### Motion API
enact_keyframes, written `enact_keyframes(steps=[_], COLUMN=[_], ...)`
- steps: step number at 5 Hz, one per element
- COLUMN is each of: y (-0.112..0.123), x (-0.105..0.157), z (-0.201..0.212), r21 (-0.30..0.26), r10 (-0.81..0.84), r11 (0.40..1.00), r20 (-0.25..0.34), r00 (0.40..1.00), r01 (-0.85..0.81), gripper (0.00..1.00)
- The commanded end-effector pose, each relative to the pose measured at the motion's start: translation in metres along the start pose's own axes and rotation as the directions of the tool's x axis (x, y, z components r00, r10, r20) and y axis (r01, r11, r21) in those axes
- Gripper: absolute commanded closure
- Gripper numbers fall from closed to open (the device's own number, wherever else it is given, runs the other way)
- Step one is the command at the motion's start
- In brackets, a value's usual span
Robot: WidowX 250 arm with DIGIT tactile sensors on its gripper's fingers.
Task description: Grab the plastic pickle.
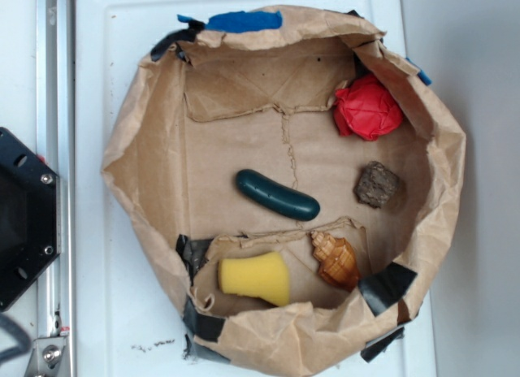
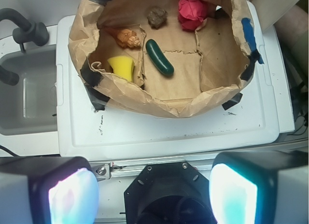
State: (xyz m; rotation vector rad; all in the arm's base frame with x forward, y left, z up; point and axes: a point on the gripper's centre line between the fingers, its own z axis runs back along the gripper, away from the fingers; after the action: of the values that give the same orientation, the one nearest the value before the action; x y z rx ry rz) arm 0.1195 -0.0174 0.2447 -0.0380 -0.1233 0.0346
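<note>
The pickle (image 1: 277,195) lies flat on the floor of a brown paper bag (image 1: 138,162) whose sides are rolled down into a shallow nest. In the exterior view its long axis runs diagonally, one rounded end toward the upper left and the other toward the lower right; in the wrist view the same piece (image 2: 160,57) slants from upper left to lower right, near the middle of the bag floor.

Around it in the bag sit a yellow sponge (image 1: 256,278) and a brown ridged shell (image 1: 335,260), both in a folded pocket just below the pickle, with a dark rough rock (image 1: 376,184) to its right and a crumpled red ball (image 1: 368,107) farther up in the corner. None of them touches the pickle.

The bag rests on a white lid (image 2: 193,132). Only the wrist view shows a grey sink (image 2: 29,96) beside the lid, and the gripper (image 2: 154,195), whose two fingers (image 2: 72,195) stand wide apart at the bottom edge with nothing between them, well short of the bag. The exterior view shows only a black base (image 1: 24,218) at the left.
</note>
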Motion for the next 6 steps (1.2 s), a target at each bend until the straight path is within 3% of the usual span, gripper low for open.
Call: enact_keyframes(steps=[1,3,6], y=[0.000,0.001,-0.009], x=[0.000,0.029,0.092], z=[0.000,-0.012,-0.040], r21=[0.000,-0.016,-0.113], r10=[0.000,-0.142,-0.350], r11=[1.000,0.990,0.931], r20=[0.000,0.033,-0.020], r00=[1.000,0.989,0.936], r01=[0.000,0.143,0.346], gripper=[0.00,0.00,0.00])
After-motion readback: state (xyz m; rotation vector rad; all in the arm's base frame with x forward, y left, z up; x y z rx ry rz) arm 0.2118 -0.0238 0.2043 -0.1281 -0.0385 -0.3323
